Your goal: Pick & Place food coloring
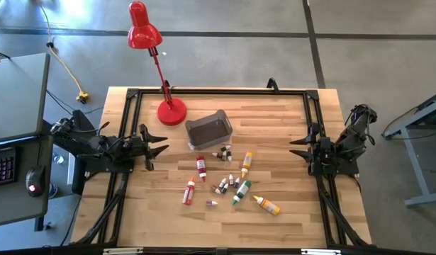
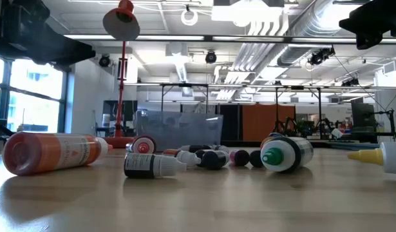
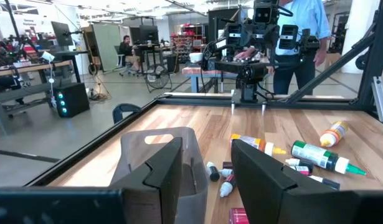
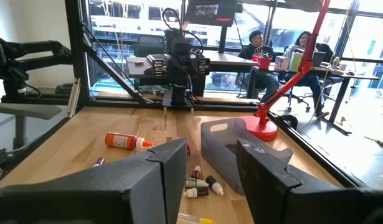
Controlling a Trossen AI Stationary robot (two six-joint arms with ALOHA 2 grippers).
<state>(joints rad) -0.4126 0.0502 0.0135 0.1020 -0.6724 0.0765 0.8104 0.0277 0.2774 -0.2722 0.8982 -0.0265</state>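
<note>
Several food coloring bottles lie on their sides in the middle of the wooden table: two red ones, two yellow ones, a green one and several tiny white-capped ones. My left gripper is open and empty at the table's left edge. My right gripper is open and empty at the right edge. In the left wrist view my fingers frame the bottles without touching them.
A grey translucent bin stands just beyond the bottles, toward the far edge. A red desk lamp stands on its base at the far left, its shade beyond the table. A black frame runs around the table. People show in the room behind.
</note>
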